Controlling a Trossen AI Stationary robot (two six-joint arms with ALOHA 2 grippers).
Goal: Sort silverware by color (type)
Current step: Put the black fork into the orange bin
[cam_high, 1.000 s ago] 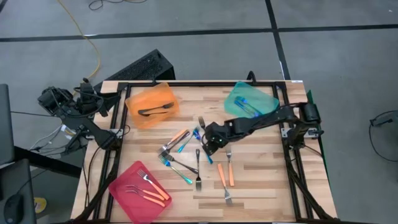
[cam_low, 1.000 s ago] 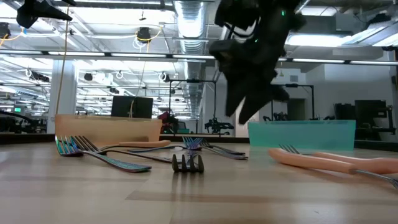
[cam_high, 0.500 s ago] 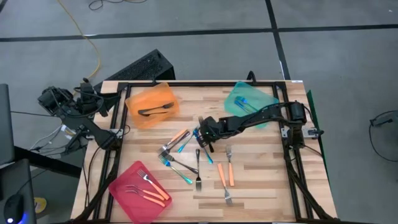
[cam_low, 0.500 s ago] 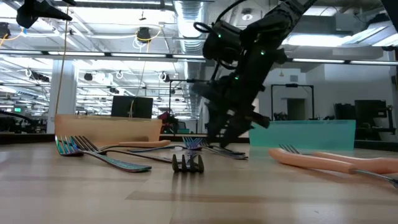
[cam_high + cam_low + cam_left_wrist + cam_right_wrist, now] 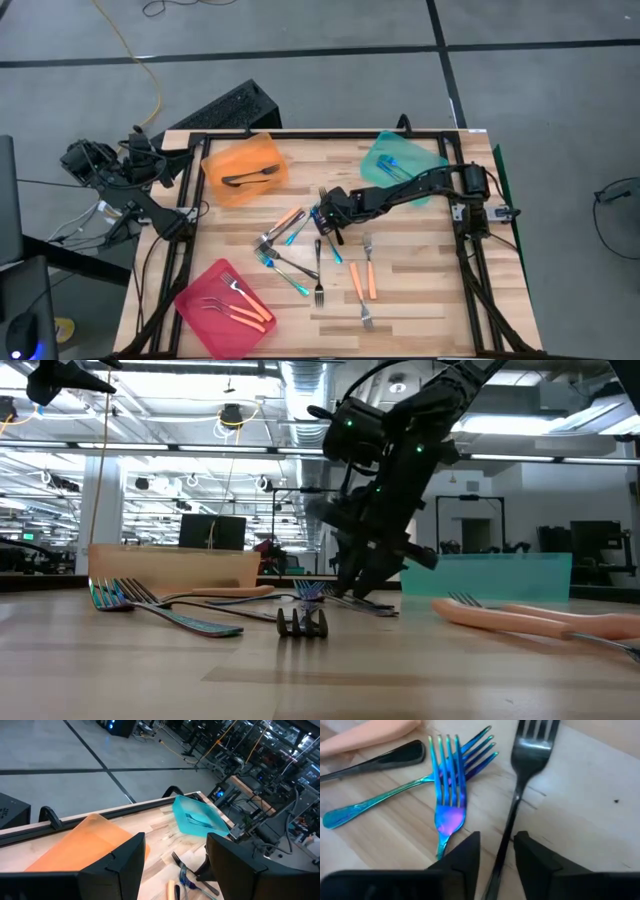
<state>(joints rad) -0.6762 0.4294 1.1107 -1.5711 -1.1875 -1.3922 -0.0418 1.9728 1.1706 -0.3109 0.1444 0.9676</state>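
Several forks lie flat and scattered on the middle of the wooden table (image 5: 420,290). My right gripper (image 5: 497,840) is down at the table there (image 5: 325,224), pointing steeply down and open by a narrow gap. Its fingers stand on either side of the handle of a dark fork (image 5: 520,785), and I see no touch. Two iridescent blue forks (image 5: 447,795) lie crossed beside it. Orange-handled forks (image 5: 362,280) lie nearer the front edge. My left gripper (image 5: 175,870) waits open, off the table's far left corner (image 5: 85,160).
An orange tray (image 5: 245,165) holding dark forks stands at the far left. A teal tray (image 5: 400,160) with blue forks is at the far right. A pink tray (image 5: 222,305) with orange forks is at the near left. A black frame (image 5: 470,270) rims the table.
My right gripper has come down from well above the table to the forks and shifted a little toward the table's left edge, tipping more steeply downward. The forks lie as before.
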